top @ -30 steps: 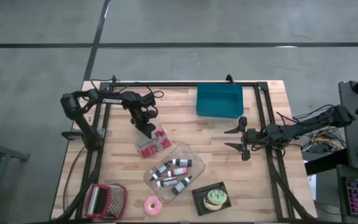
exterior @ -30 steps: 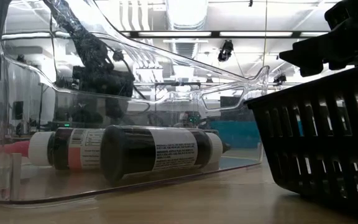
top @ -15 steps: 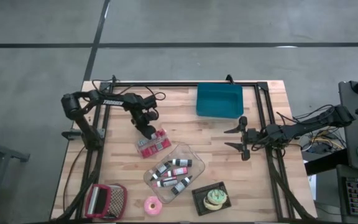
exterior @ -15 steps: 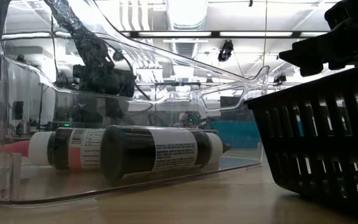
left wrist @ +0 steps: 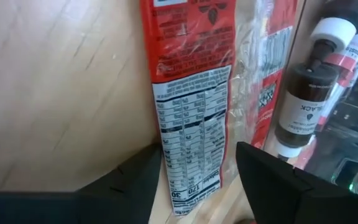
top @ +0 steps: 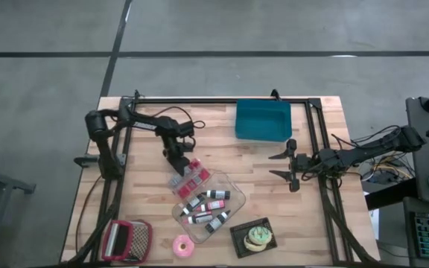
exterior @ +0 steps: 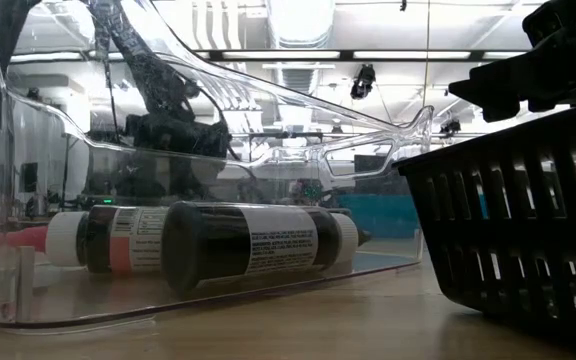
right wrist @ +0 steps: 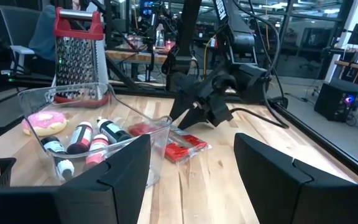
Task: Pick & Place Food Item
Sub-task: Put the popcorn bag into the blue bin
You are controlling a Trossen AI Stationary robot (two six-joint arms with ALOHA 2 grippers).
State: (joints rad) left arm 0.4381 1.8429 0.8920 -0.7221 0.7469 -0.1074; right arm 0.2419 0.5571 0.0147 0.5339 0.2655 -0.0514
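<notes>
My left gripper (top: 177, 158) was black, over a red, white-printed snack packet (top: 189, 175). I logged a teal bin (top: 263, 120). Clear tray (top: 233, 187); pink donut (top: 182, 245).

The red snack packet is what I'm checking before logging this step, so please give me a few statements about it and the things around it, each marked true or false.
1. The red snack packet lies on the wooden table, next to the clear tub of bottles. True.
2. The left gripper is down at the packet with its fingers either side of the packet's end. True.
3. The packet already sits inside the blue bin. False: the bin holds nothing that shows, and the packet is on the table.
4. The right gripper holds a bottle. False: it is open and holds nothing, over bare table right of the tub.
5. The pink donut is in the black basket. False: it lies on the table beside the grater.
</notes>
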